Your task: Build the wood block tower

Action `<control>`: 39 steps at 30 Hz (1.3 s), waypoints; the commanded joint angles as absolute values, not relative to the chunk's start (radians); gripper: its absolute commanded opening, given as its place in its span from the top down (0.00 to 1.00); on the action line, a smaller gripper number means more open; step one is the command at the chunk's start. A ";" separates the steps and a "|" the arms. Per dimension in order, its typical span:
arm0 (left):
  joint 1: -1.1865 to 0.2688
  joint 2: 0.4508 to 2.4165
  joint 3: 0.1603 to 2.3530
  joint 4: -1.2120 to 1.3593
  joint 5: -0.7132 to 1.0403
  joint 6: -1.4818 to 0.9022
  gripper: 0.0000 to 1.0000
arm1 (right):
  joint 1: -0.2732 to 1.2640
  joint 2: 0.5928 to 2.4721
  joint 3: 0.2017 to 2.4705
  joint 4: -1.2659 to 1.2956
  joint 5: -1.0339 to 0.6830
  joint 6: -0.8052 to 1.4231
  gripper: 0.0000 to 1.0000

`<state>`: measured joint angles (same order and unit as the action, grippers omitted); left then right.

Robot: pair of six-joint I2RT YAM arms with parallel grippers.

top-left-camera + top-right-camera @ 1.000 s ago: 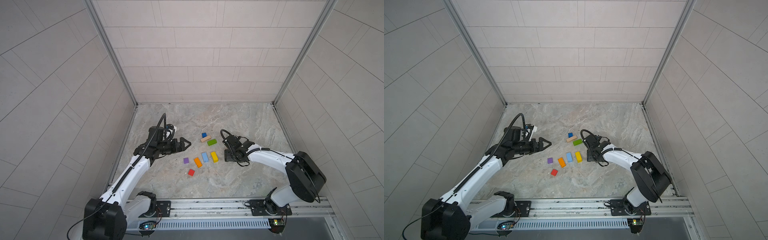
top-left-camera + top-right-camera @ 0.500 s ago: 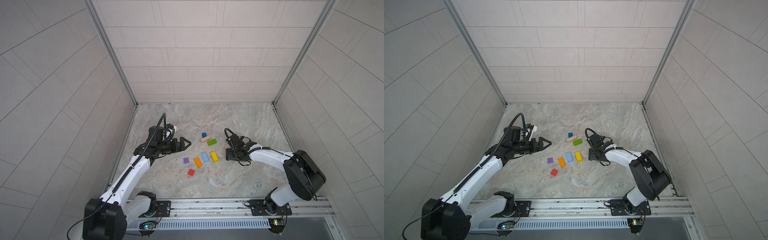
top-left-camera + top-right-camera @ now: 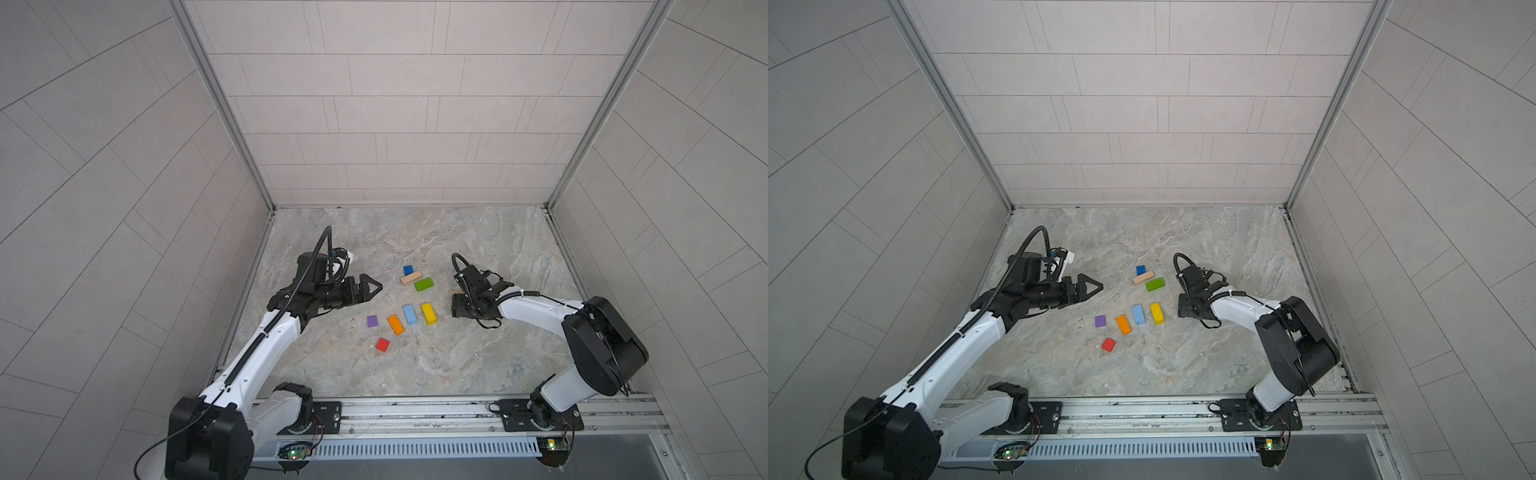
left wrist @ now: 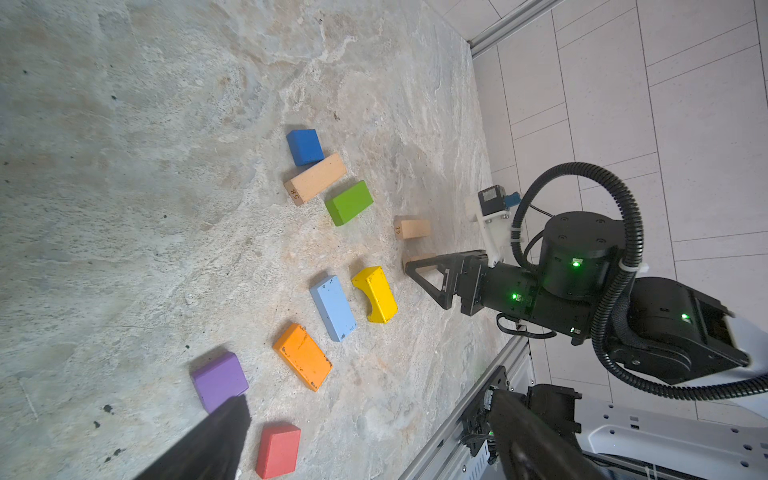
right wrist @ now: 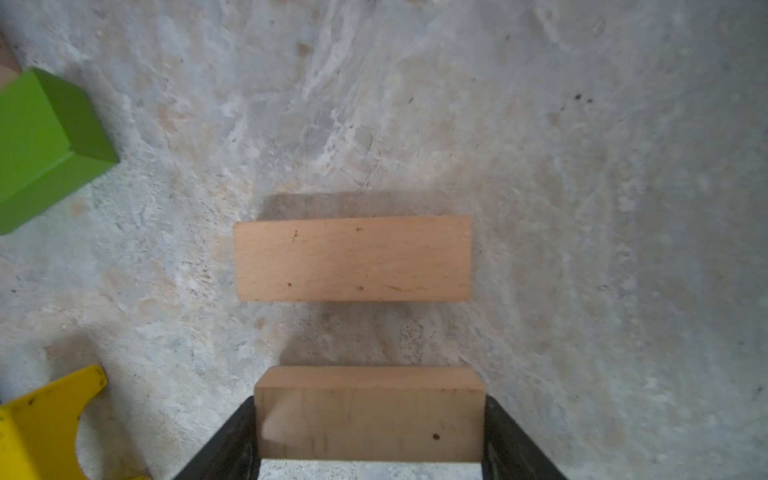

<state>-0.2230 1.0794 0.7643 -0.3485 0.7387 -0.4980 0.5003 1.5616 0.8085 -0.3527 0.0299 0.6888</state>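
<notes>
A grey-veined marble tabletop (image 3: 415,365) lies boxed in by pale tiled walls (image 3: 395,124). No tower stands yet: every block seen lies in a single layer.

The left pincer (image 3: 375,286) hovers spread wide and empty, well apart from the pieces. Between it and the other pincer lie:
- a purple wooden cube (image 3: 372,321)
- a red wooden cube (image 3: 382,345)
- an orange wooden bar (image 3: 396,324)
- a light-blue wooden bar (image 3: 409,314)
- a dark-blue wooden cube (image 3: 408,270), just beside a plain tan wooden bar (image 3: 411,277)
- a green wooden bar (image 3: 424,284)
- a yellow wooden bar (image 3: 429,313) with an arched notch

The right pincer (image 5: 370,432) pinches a second tan wooden bar (image 5: 370,411) by its short ends. Whether that bar rests on the tabletop or hangs just over it, I cannot tell. A third tan wooden bar (image 5: 353,257) lies flat just ahead of the tips, apart from them.

The blocks look light, stiff and smooth, and the painted faces are probably a little slick. I would grip each squarely across opposite flat faces, centred, so it hangs level.
</notes>
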 commanded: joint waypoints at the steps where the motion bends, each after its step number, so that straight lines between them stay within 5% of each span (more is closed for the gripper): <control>1: -0.228 1.076 0.754 -0.334 0.748 -0.497 0.02 | 0.492 1.583 0.826 -0.345 0.031 0.673 0.29; 39: -0.227 1.065 0.751 -0.333 0.739 -0.494 0.02 | 0.488 1.652 0.907 -0.385 0.070 0.646 0.25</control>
